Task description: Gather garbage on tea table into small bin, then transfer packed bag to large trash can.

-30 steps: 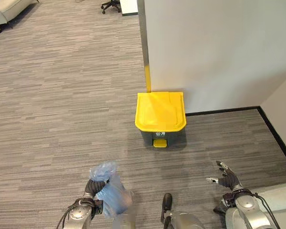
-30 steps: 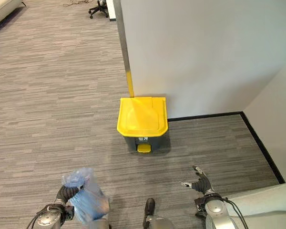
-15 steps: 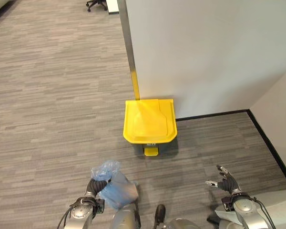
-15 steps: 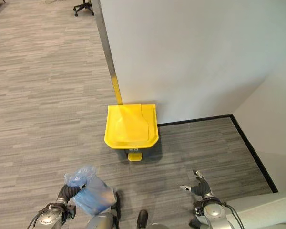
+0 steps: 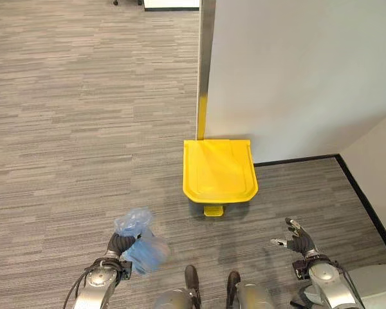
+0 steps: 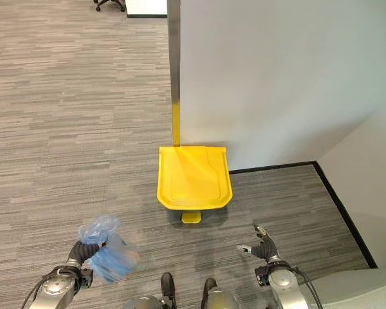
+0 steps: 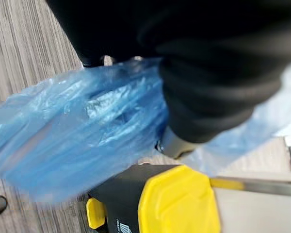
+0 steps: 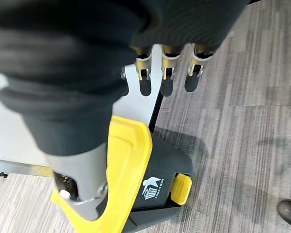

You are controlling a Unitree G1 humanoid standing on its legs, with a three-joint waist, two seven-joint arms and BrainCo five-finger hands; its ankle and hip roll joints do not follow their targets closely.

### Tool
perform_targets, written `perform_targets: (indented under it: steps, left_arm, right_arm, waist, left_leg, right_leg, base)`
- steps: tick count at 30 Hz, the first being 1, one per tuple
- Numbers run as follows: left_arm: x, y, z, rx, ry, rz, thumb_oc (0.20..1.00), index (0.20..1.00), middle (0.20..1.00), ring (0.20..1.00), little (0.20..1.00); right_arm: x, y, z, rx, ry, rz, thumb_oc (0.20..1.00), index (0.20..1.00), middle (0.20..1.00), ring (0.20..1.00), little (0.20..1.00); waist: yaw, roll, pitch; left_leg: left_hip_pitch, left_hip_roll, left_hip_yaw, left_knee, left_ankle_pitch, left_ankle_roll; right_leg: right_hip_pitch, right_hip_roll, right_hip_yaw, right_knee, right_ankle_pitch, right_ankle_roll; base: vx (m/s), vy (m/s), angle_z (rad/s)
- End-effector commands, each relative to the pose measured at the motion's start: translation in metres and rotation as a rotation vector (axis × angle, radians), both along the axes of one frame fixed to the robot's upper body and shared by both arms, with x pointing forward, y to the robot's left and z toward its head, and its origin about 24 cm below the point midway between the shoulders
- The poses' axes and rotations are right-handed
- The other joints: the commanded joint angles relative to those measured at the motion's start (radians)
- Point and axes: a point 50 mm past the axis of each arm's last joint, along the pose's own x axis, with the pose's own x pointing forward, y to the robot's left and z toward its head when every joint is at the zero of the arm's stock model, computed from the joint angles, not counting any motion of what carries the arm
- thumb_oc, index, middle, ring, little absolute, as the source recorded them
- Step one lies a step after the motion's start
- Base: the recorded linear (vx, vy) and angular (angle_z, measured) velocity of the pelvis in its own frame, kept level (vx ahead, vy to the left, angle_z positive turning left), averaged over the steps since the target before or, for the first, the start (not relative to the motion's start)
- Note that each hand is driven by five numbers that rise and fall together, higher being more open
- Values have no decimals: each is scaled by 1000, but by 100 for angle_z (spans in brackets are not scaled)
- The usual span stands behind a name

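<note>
Progress looks late-stage, judging by what lies in view: the blue bag (image 5: 140,241) is already packed and bunched at its neck, so the gathering part seems done, and what remains is the drop into the large trash can (image 5: 219,172). That can, dark-bodied with a yellow lid, stands against the grey wall (image 5: 296,71) at the foot of a metal corner post (image 5: 204,64), its yellow foot pedal (image 5: 213,210) facing the robot. Its lid is shut flat.

Relative to the can, the bag hangs on the pedal side and off toward the robot's left, well apart from it and above the carpeted floor (image 5: 71,129). The left robot hand (image 5: 118,244) has its fingers wrapped round the bag's gathered neck, with the full part of the bag hanging beside it toward the can.

The right robot hand (image 5: 293,239) hovers on the pedal side too, off toward the robot's right, fingers spread and relaxed, carrying nothing.

Still to do, as I judge it: close the gap, get the lid up, likely by the pedal or the free hand, and release the bag inside.
</note>
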Motion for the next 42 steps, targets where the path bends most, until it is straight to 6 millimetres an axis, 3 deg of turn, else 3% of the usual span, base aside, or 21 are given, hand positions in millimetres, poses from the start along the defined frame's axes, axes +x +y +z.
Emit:
perform_targets:
  steps: [1,8,11,14,16,21,28,31,33,36,38,42]
  left_arm:
    - [8,6,19,13,-119,6,200,200,200,200,200]
    - [2,1,13,-16,-85,-7,200,200,200,200,200]
    - [2,-1,11,-22,-77,-7,200,200,200,200,200]
    - [7,-3,14,-19,-92,-21,200,200,200,200,200]
    - [9,-4,15,-16,-97,-32,200,200,200,200,200]
    - [11,-6,17,8,-101,-60,200,200,200,200,200]
    - [10,8,24,27,-131,3,200,200,200,200,200]
    - [9,15,25,40,-132,34,200,200,200,200,200]
    - [9,17,25,43,-131,42,200,200,200,200,200]
    - [11,17,26,33,-145,66,200,200,200,200,200]
    - [17,14,27,25,-163,61,200,200,200,200,200]
    - [20,13,27,27,-164,53,200,200,200,200,200]
  right_arm:
    - [3,-3,6,-2,-48,-6,1000,1000,1000,1000,1000]
    - [-5,-18,6,-13,-42,-53,1000,1000,1000,1000,1000]
    - [-7,-20,5,-19,-35,-59,1000,1000,1000,1000,1000]
    - [-9,-24,5,-23,-31,-84,1000,1000,1000,1000,1000]
    - [-10,-24,4,-23,-25,-83,1000,1000,1000,1000,1000]
    - [-9,-18,2,-19,-19,-64,1000,1000,1000,1000,1000]
    - [1,-9,3,-5,-30,-52,1000,1000,1000,1000,1000]
    - [1,-7,1,9,-28,-57,1000,1000,1000,1000,1000]
    - [2,-7,2,6,-30,-57,1000,1000,1000,1000,1000]
    - [6,-13,7,-5,-53,-80,1000,1000,1000,1000,1000]
    - [3,-18,7,-7,-51,-100,1000,1000,1000,1000,1000]
    - [-4,-28,6,-14,-42,-138,1000,1000,1000,1000,1000]
  waist:
    - [-1,-30,10]
    - [1,-56,2]
    - [-1,-55,0]
    - [-12,-67,-2]
    - [-17,-59,-12]
    - [-31,-36,-26]
    - [0,-37,-5]
    - [9,-33,11]
    - [7,-32,20]
    - [-20,-29,46]
    - [-42,-33,53]
    - [-70,-33,42]
  left_leg:
    - [-6,18,-49,92,-116,-47]
    - [-58,26,-67,273,-177,-89]
    - [-64,38,-75,271,-174,-92]
    - [-97,96,-49,244,-128,-105]
    - [-74,109,-31,200,-123,-106]
    - [1,70,-35,93,-118,-93]
    - [-1,19,-47,108,-161,-42]
    - [27,-4,-67,100,-181,-16]
    - [52,-13,-72,91,-191,-11]
    - [129,-43,-98,73,-229,-11]
    - [145,-63,-138,114,-277,-18]
    - [206,-70,-196,141,-344,-36]
  right_leg:
    - [99,49,29,-157,107,22]
    - [206,47,21,-286,114,-18]
    - [218,48,15,-296,107,-21]
    - [218,24,-3,-302,103,-16]
    - [214,21,-14,-301,97,-14]
    - [204,7,9,-263,105,11]
    - [145,-30,72,-191,133,52]
    - [72,-35,82,-46,162,65]
    - [33,-33,73,-32,183,62]
    - [-96,-28,2,-166,264,69]
    - [-94,-16,0,-283,273,81]
    - [-145,-20,0,-301,318,89]
  base:
    - [82,-56,36]
    - [91,-100,45]
    - [46,18,6]
    - [7,79,13]
    - [45,124,20]
    - [82,196,-4]
    - [35,216,-26]
    - [76,151,-14]
    - [114,99,-22]
    - [274,72,-2]
    - [350,4,68]
    - [364,-66,63]
